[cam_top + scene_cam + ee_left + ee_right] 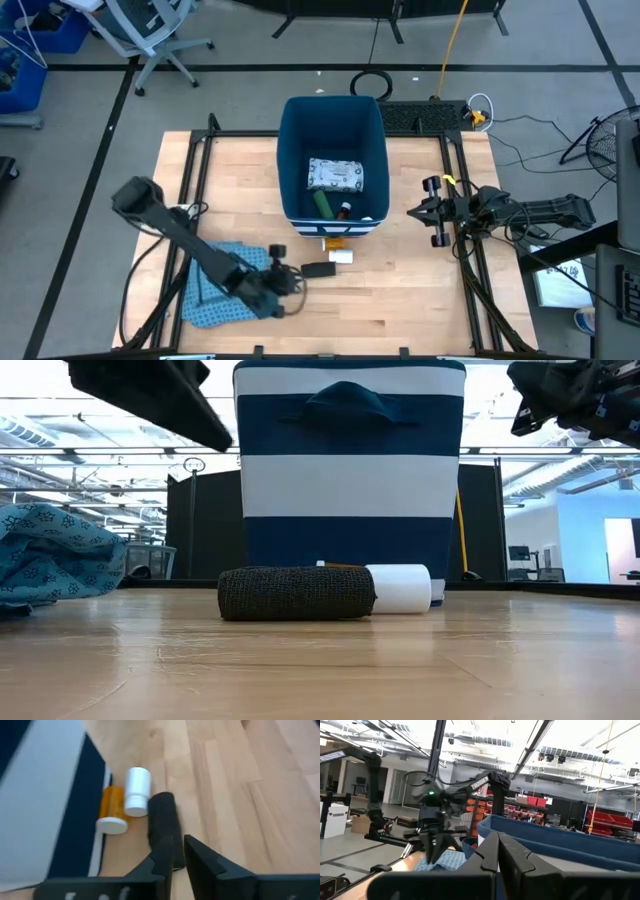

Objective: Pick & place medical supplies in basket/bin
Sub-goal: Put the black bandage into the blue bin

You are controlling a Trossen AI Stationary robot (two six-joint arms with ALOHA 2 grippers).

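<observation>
The dark-blue bin stands at the table's middle far side. In it lie a white green-printed packet, a green block and a small brown bottle. In front of the bin an orange piece, a white piece and a black block lie on the table. My left gripper hovers above the table just near-left of the black block, its fingers a narrow gap apart and empty. My right gripper is shut and empty, raised to the right of the bin.
A crumpled blue patterned cloth lies on the table's near left under my left arm, also in the low view. Bare wood lies between the black block and the table's near and right edges. Cables and stands lie beyond the table.
</observation>
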